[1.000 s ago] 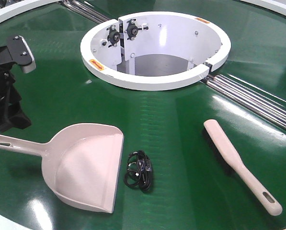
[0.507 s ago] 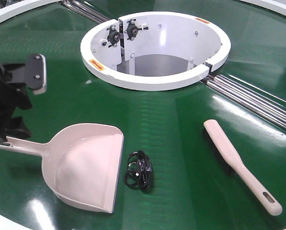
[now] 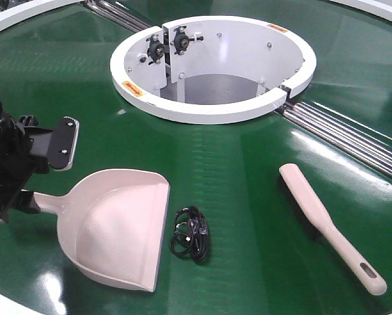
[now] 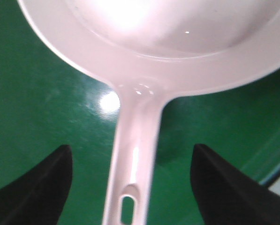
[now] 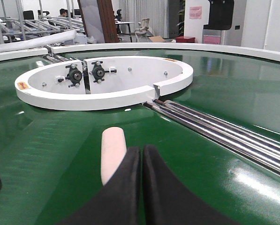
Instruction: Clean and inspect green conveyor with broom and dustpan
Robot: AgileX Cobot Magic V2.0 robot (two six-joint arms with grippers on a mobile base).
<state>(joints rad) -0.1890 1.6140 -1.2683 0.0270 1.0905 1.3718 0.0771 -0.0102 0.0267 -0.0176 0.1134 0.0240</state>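
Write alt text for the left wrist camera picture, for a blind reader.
The handle of the beige dustpan runs down the middle, between the two dark fingertips of the open left hand, neither touching it. The glossy green conveyor lies beneath.

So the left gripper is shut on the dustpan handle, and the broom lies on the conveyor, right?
No: the left wrist view shows the left gripper open, fingers apart either side of the dustpan handle. The broom does lie on the green conveyor.

Black coiled cord (image 3: 190,234), possibly cable bundle, lying flat. Far background: pink notice (image 5: 195,12) on white pillar, red box (image 5: 185,39) below.
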